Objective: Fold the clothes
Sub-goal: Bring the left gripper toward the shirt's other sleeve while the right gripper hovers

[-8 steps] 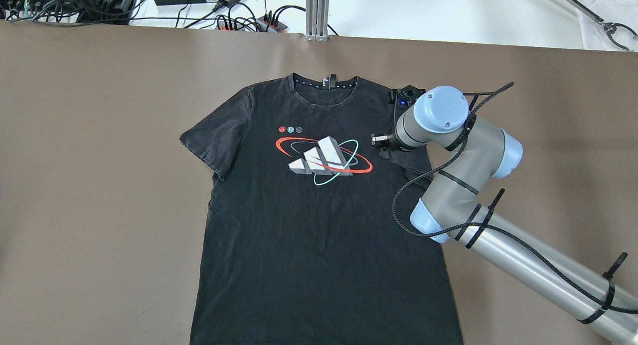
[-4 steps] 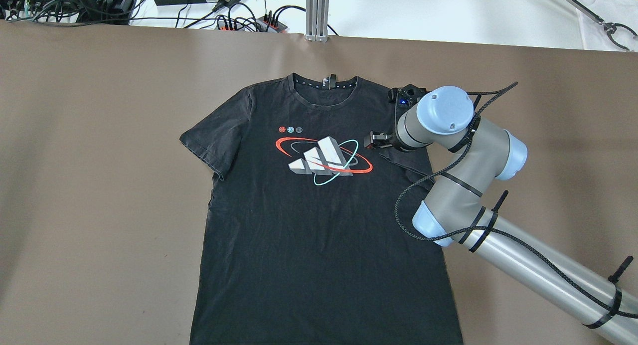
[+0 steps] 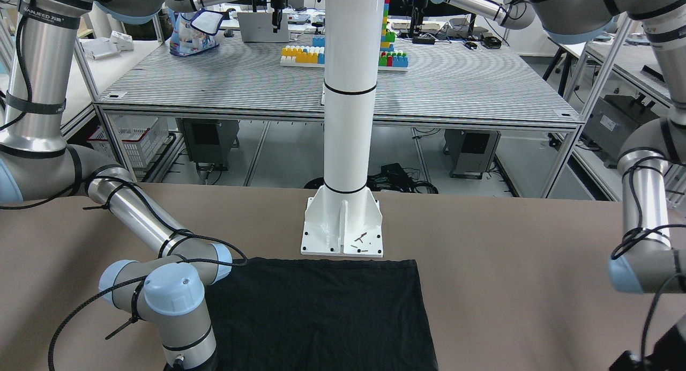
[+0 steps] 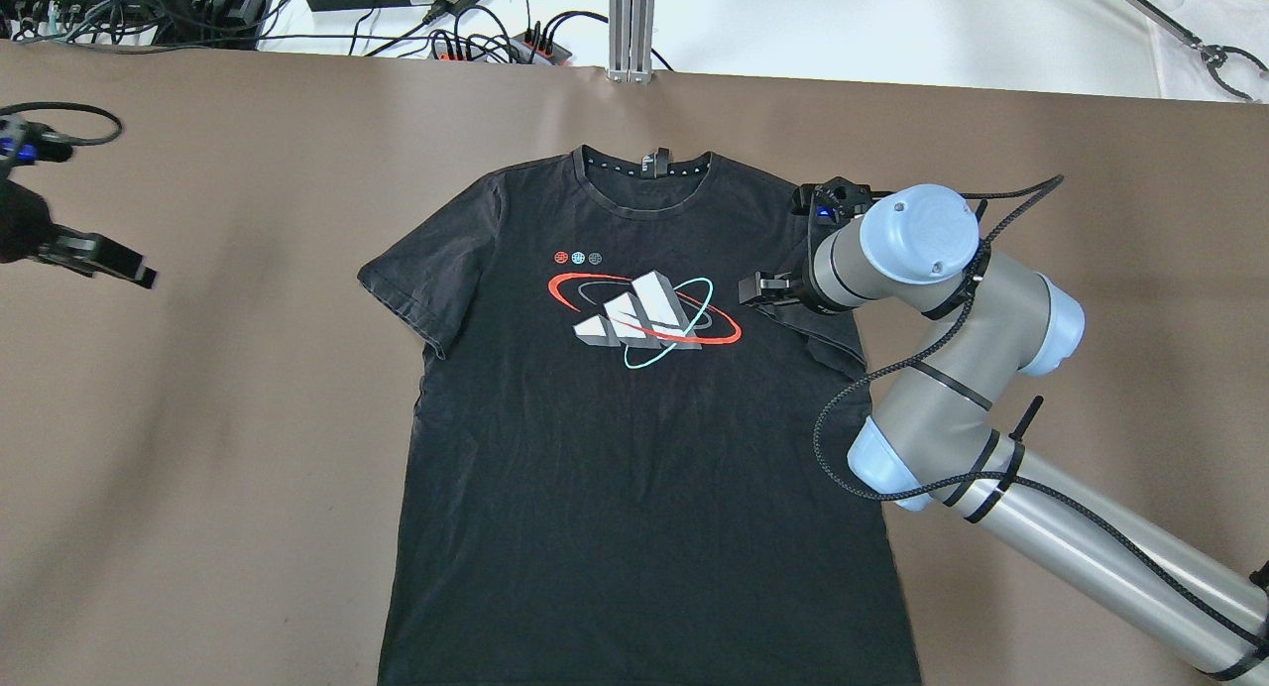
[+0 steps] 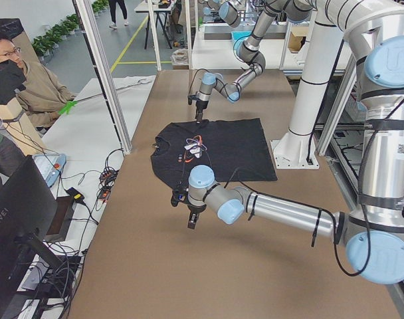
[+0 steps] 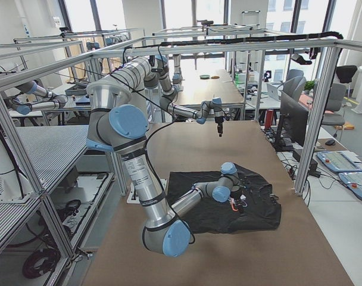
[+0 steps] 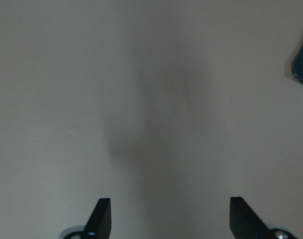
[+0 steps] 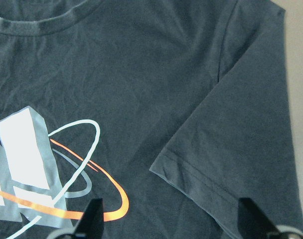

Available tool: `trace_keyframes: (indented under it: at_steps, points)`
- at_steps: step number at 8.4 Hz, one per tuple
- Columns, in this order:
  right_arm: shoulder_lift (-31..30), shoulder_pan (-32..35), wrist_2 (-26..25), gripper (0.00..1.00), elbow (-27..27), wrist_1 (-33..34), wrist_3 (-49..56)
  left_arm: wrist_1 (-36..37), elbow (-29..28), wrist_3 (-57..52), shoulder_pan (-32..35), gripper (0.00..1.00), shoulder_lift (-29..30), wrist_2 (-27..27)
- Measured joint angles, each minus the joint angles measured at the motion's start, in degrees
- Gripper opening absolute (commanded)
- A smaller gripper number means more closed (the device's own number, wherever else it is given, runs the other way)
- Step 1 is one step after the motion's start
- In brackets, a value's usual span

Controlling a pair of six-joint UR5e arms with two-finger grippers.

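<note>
Garment: black T-shirt (image 4: 634,468), flat and print side up, mid-surface (image 4: 218,468); its hem lies just beside the base of the white pillar (image 3: 348,119).
Sleeves: right sleeve (image 8: 241,149) lies folded in over the chest (the other lies spread out).
Right pincer (image 8: 172,221): jaws wide, holding nothing, low over that sleeve's hem, beside the logo (image 4: 644,319).
Left pincer (image 7: 169,219): jaws wide, empty, above bare surface, well apart from the shirt.
</note>
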State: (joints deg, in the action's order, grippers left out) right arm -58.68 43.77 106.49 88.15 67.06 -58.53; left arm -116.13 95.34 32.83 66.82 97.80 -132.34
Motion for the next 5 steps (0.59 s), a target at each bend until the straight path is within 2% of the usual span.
trace_keyframes:
  at_steps: [1, 3, 5]
  points:
    - [-0.7, 0.0, 0.0, 0.95, 0.9, 0.0, 0.0, -0.1, -2.2, 6.5, -4.6, 0.61, 4.0, 0.8]
    - [-1.5, 0.0, 0.0, 0.95, 1.7, 0.0, 0.1, -0.1, -7.2, 15.4, -11.0, 0.58, 11.9, 3.0]
    - [-1.7, 0.0, 0.0, 0.95, 2.1, 0.0, 0.0, -0.5, -12.9, 17.7, -12.9, 0.52, 17.9, 3.7]
